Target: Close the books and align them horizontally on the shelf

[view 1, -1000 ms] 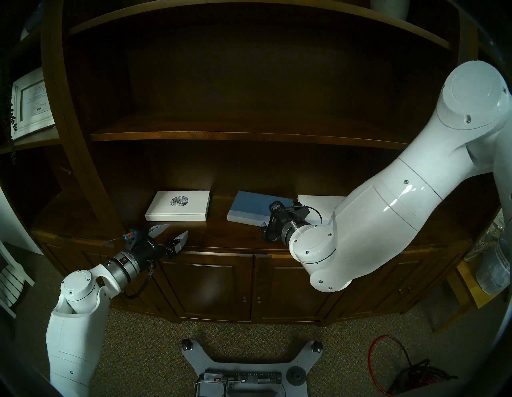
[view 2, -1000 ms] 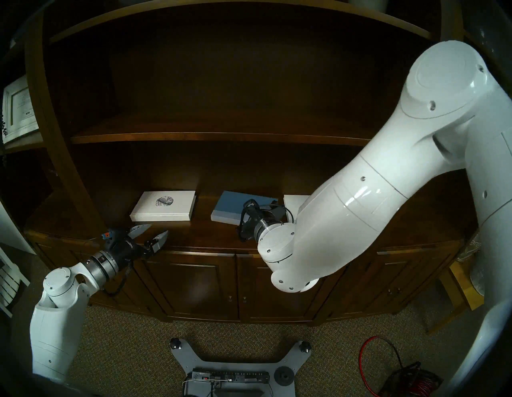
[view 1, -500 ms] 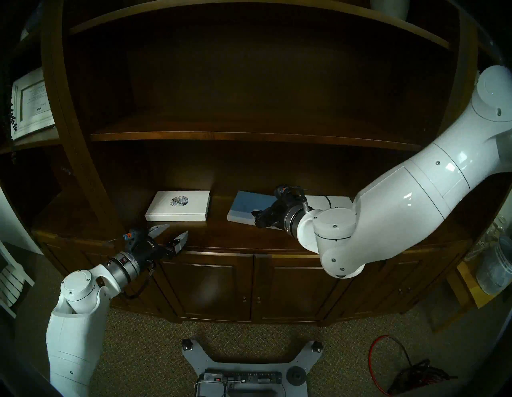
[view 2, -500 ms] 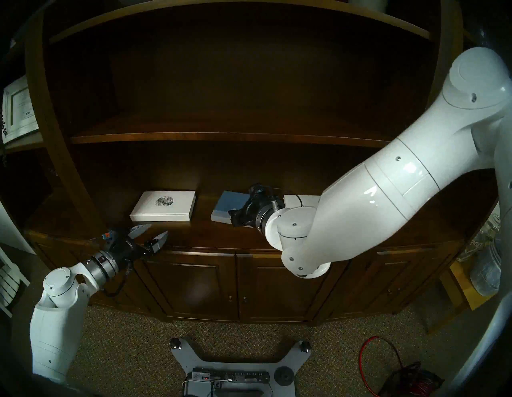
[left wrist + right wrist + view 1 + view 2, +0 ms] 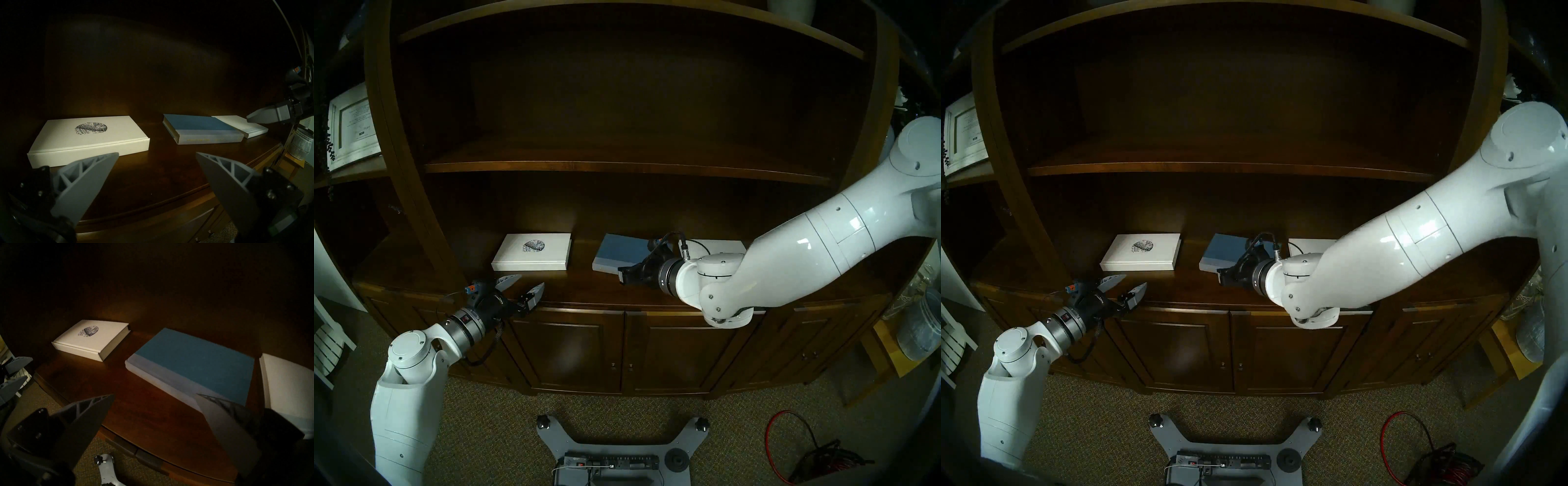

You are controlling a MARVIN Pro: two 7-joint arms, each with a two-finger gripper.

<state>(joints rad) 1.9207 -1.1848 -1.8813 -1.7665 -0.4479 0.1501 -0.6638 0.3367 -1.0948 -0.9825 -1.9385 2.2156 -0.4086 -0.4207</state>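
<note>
Three closed books lie flat in a row on the dark brown shelf (image 5: 585, 293). The white book with the round speckled emblem (image 5: 533, 256) (image 5: 88, 135) is leftmost. The blue book with a pale spine strip (image 5: 617, 251) (image 5: 195, 361) is in the middle. The white book with a pale blue band (image 5: 716, 246) (image 5: 288, 387) is on the right, partly behind my right arm. My left gripper (image 5: 531, 281) (image 5: 157, 153) hangs open over the shelf's front edge, short of the emblem book. My right gripper (image 5: 623, 274) (image 5: 154, 395) is open at the blue book's near spine edge, holding nothing.
A bare upper shelf board (image 5: 619, 168) runs above the books. Cabinet doors (image 5: 619, 349) are below the ledge. A white framed certificate (image 5: 353, 125) stands far left and a clear jar (image 5: 921, 329) far right. My base plate (image 5: 612, 451) and a red cable (image 5: 789, 441) are on the carpet.
My right elbow dropped and swung out to the right, and the wrist turned. The right gripper slid a little left along the blue book's front edge. The left arm and books stayed put.
</note>
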